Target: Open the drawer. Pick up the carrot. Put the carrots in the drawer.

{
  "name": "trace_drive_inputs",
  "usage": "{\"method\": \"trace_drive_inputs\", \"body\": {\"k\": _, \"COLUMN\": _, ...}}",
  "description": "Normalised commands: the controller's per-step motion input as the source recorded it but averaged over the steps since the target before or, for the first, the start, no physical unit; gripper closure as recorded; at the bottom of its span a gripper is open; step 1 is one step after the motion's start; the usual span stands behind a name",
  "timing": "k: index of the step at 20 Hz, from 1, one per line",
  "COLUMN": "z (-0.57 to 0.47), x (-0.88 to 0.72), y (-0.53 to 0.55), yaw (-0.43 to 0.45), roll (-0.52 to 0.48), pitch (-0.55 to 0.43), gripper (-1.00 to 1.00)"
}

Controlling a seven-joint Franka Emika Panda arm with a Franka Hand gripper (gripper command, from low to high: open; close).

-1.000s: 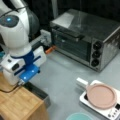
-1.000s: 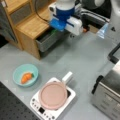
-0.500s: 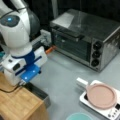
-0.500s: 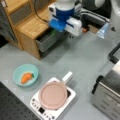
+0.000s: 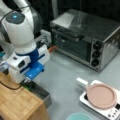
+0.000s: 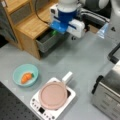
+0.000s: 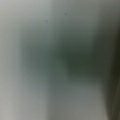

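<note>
The drawer stands pulled partly out of the wooden-topped cabinet in both front views, a dark grey tray with a flat grey front. My gripper reaches down into the drawer's open top, its fingertips hidden behind the white and blue hand. Something green shows just under the hand. The orange carrot lies in a teal bowl on the table, well away from the gripper toward a front view's lower left. The wrist view gives only a blurred grey surface.
A silver toaster oven stands beside the work area. A white hot plate carrying a pink pan sits near the bowl. The cabinet's wooden top borders the drawer. The bowl's rim shows at a front view's bottom.
</note>
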Motion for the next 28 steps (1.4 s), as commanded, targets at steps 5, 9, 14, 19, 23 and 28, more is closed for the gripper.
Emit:
{"method": "trace_drive_inputs", "body": {"k": 5, "z": -0.02, "x": -0.05, "y": 0.21, "yaw": -0.055, "roll": -0.029, "pitch": -0.039, "gripper": -1.0}}
{"method": "trace_drive_inputs", "body": {"k": 9, "z": 0.0, "x": -0.06, "y": 0.26, "yaw": -0.096, "roll": -0.001, "pitch": -0.02, "gripper": -1.0}}
{"method": "trace_drive_inputs", "body": {"k": 14, "z": 0.03, "x": -0.04, "y": 0.35, "yaw": -0.136, "roll": 0.028, "pitch": -0.015, "gripper": -1.0}}
{"method": "trace_drive_inputs", "body": {"k": 19, "z": 0.03, "x": 0.01, "y": 0.34, "yaw": -0.139, "roll": 0.052, "pitch": -0.017, "gripper": -1.0}}
{"method": "trace_drive_inputs", "body": {"k": 23, "z": 0.02, "x": 0.03, "y": 0.27, "yaw": -0.14, "roll": 0.082, "pitch": -0.009, "gripper": -1.0}}
{"method": "trace_drive_inputs", "body": {"k": 28, "z": 0.02, "x": 0.06, "y": 0.23, "yaw": -0.152, "roll": 0.111, "pitch": -0.006, "gripper": -1.0}}
